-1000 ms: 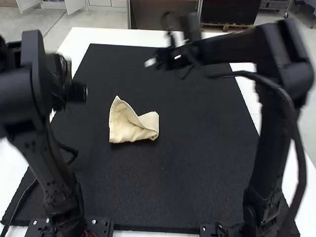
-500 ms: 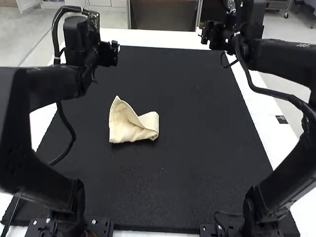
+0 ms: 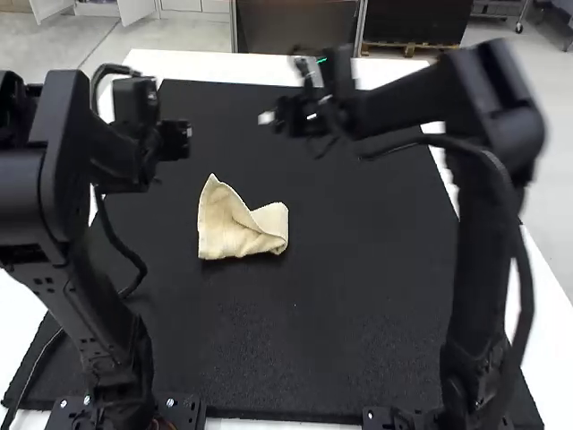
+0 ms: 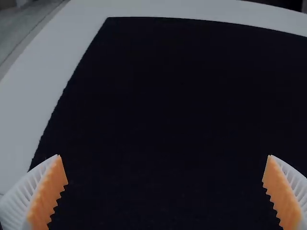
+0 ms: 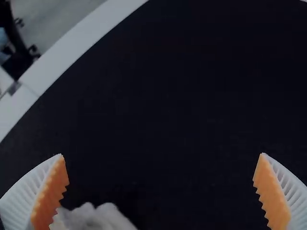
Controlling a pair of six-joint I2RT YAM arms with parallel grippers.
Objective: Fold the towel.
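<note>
A cream towel [image 3: 237, 224] lies left of the middle of the black mat, partly folded over, with one corner pointing toward the back. Left of it and somewhat farther back, my left gripper [image 3: 175, 141] is held over the mat. My right gripper [image 3: 269, 117] hangs beyond the towel, toward the back. In the left wrist view, my left gripper [image 4: 164, 155] is open above bare mat. Wide apart stand the fingers of my right gripper [image 5: 162, 154] in the right wrist view, where a pale bunched part of the towel [image 5: 98, 218] shows beside one finger. Neither gripper touches the towel.
The black mat [image 3: 358, 313] covers most of the white table [image 3: 215, 64], whose bare border runs along its back and sides. Cables hang along both arms, the left one's reaching low over the mat.
Since half a second ago, my right gripper has swung inward from the back right, and my left gripper has moved toward the near left. The towel lies as before.
</note>
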